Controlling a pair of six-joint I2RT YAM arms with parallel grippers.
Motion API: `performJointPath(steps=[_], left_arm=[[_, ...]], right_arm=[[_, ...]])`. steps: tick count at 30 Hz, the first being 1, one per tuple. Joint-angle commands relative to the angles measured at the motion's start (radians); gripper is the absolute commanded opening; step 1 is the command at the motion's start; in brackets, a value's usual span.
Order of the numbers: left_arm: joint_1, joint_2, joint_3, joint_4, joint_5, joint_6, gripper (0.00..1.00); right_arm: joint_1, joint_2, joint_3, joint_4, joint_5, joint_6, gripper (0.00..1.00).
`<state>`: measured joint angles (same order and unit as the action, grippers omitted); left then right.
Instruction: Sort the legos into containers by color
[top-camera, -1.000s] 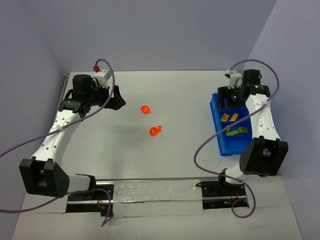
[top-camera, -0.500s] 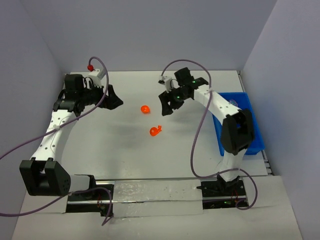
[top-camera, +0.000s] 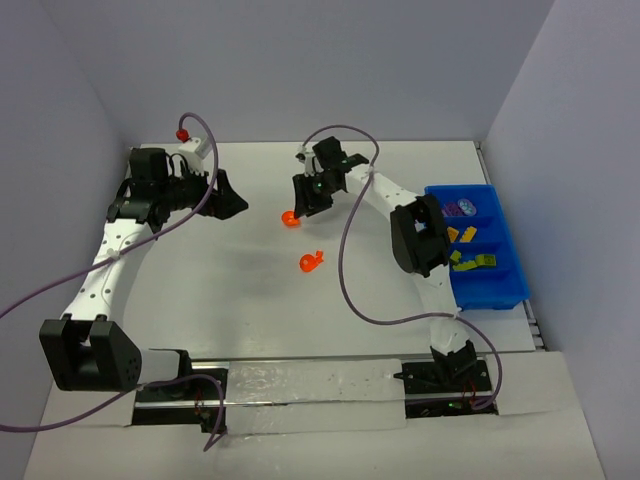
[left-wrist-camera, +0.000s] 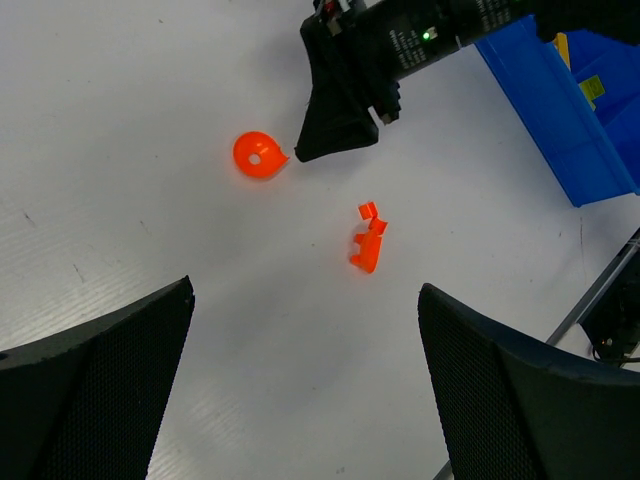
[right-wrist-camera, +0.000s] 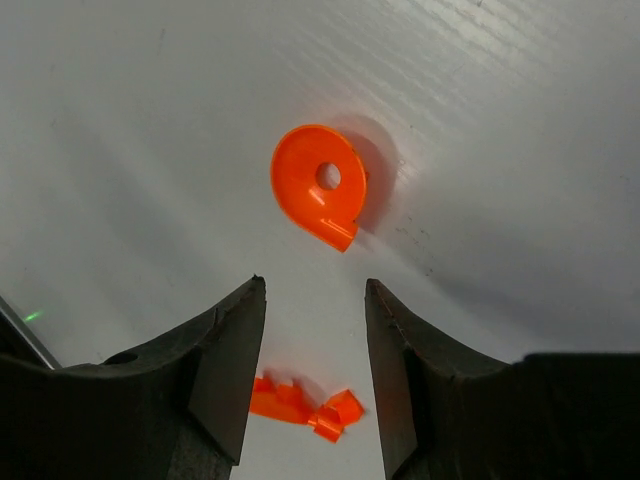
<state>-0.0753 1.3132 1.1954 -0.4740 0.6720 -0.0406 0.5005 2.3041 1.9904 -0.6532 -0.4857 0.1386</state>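
Orange round piece (right-wrist-camera: 318, 185): flat on white table (top-camera: 250, 320), abt mid-width, toward far edge; hole thru it, small tab on one side.
Orange jagged piece (top-camera: 312, 262): loose on table nr centre, closer to near edge than the round one; the two lie apart.
R claw (right-wrist-camera: 314, 283): arm stretched across to table middle, tips down just beside round piece. Jaws part-way apart, nothing betw them. Piece lies just past the tips; can't tell if touching.
L claw (top-camera: 232, 195): over far-left part of table, pointing toward the orange pcs, well apart from both. Jaws spread wide, empty.
Blue tray (top-camera: 500, 292): by right edge of table, long side running w/ that edge.
Purple piece (top-camera: 460, 209): in tray's far compartment.
Yellow pcs (top-camera: 462, 235): next compartment toward near edge.
Green pcs (top-camera: 476, 262): compartment after that, nearer still.
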Motion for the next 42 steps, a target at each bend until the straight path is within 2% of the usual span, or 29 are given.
performJointPath(steps=[1,18,25,29,31,32,37,42], left_arm=[[0.008,0.003,0.017,0.029,0.041,0.005,0.99],[0.007,0.010,0.026,0.025,0.038,0.007,0.99],[0.008,0.009,0.020,0.027,0.034,0.008,0.99],[0.008,0.007,0.012,0.034,0.017,0.008,0.99],[0.007,0.005,0.007,0.037,0.010,0.007,0.99],[0.006,0.004,0.006,0.038,0.008,0.007,0.99],[0.006,-0.011,-0.009,0.056,-0.019,-0.008,0.99],[0.006,-0.017,0.002,0.041,-0.029,0.004,0.99]], right_arm=[[0.016,0.037,0.051,0.051,0.042,0.081,0.52],[0.016,0.189,0.167,0.060,-0.004,0.114,0.48],[0.015,0.209,0.177,0.072,-0.034,0.125,0.29],[0.014,0.197,0.157,0.079,-0.051,0.130,0.11],[0.012,0.166,0.125,0.085,-0.070,0.133,0.01],[0.012,0.149,0.113,0.091,-0.075,0.135,0.00],[0.001,-0.069,-0.055,0.142,-0.088,0.138,0.00],[-0.065,-0.358,-0.183,0.081,-0.087,0.073,0.00]])
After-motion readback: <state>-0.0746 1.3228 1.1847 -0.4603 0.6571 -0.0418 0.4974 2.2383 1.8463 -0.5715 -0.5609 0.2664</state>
